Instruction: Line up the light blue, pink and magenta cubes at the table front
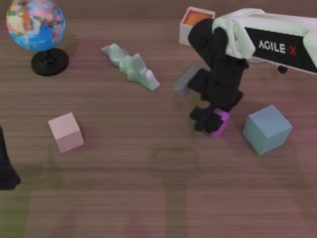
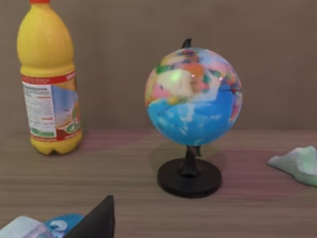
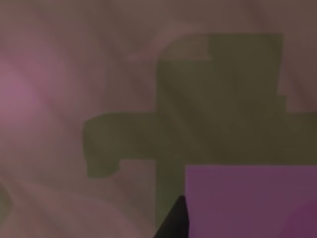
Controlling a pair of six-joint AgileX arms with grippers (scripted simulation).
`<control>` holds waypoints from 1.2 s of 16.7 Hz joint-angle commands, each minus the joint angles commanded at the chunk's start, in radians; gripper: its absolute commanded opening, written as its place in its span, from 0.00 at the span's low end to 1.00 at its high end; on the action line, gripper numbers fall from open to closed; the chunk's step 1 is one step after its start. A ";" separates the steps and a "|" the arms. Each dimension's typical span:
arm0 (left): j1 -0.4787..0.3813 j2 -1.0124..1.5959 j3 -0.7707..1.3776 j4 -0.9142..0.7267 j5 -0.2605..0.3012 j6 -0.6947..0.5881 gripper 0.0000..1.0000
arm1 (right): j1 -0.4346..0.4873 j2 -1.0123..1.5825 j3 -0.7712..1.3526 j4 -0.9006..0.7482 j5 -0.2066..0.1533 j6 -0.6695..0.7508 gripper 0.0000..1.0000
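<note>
Right gripper [image 1: 212, 120] clamped on the magenta cube [image 1: 221, 122], just beside the light blue cube [image 1: 267, 129]. Pink cube [image 1: 65, 131] sits well apart at table [image 1: 148, 198] left. Left gripper [image 1: 6, 171] parked at left edge, can't tell its fingers

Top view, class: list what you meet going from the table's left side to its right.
Left gripper → globe → pink cube → pale green crumpled lump → right gripper holding the magenta cube → light blue cube.
</note>
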 joint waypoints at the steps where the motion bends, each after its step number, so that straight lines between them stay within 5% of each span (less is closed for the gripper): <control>1: 0.000 0.000 0.000 0.000 0.000 0.000 1.00 | 0.000 0.000 0.000 0.000 0.000 0.000 0.00; 20: 0.000 0.000 0.000 0.000 0.000 0.000 1.00 | 0.009 -0.096 0.178 -0.247 -0.013 0.000 0.00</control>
